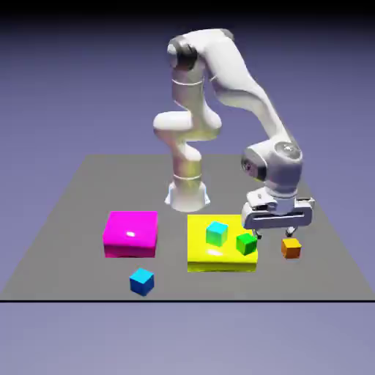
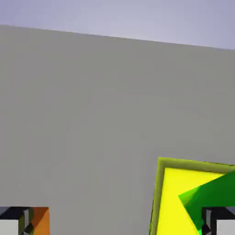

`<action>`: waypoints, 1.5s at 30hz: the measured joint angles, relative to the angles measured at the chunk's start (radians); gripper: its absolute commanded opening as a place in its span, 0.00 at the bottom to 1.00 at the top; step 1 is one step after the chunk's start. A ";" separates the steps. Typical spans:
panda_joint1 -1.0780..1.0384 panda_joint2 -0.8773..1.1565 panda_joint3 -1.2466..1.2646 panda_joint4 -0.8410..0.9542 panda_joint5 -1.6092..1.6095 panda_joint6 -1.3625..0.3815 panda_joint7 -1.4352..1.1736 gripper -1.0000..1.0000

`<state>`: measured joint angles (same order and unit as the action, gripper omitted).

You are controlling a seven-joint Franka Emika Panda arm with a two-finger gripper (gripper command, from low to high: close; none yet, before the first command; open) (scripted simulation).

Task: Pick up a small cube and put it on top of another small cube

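The small orange cube (image 1: 291, 248) rests on the grey table beside the yellow slab's right edge in the exterior view. My gripper (image 1: 275, 232) hangs open just above it and slightly to its left, between it and the green cube (image 1: 247, 243). In the hand view my gripper (image 2: 117, 226) has nothing between its fingers. The orange cube (image 2: 40, 220) peeks out by one fingertip (image 2: 13, 226), and the green cube (image 2: 209, 197) sits by the other. The azure-blue cube (image 1: 142, 281) lies alone near the table's front edge, far from the gripper.
A yellow slab (image 1: 201, 253) carries a teal-cyan cube (image 1: 217, 233) and the green cube. A flat magenta slab (image 1: 131, 233) lies to its left. The yellow slab (image 2: 172, 202) fills the hand view's lower right.
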<state>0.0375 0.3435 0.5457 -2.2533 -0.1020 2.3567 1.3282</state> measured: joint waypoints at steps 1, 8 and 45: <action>0.001 0.036 0.022 0.022 -0.004 -0.027 0.023 0.50; 0.025 0.236 0.099 0.113 -0.043 -0.107 0.141 0.50; -0.986 0.240 0.193 0.344 -0.201 -0.420 -0.102 0.00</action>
<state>-0.9489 0.5839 0.7386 -1.9096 -0.3033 1.9363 1.2259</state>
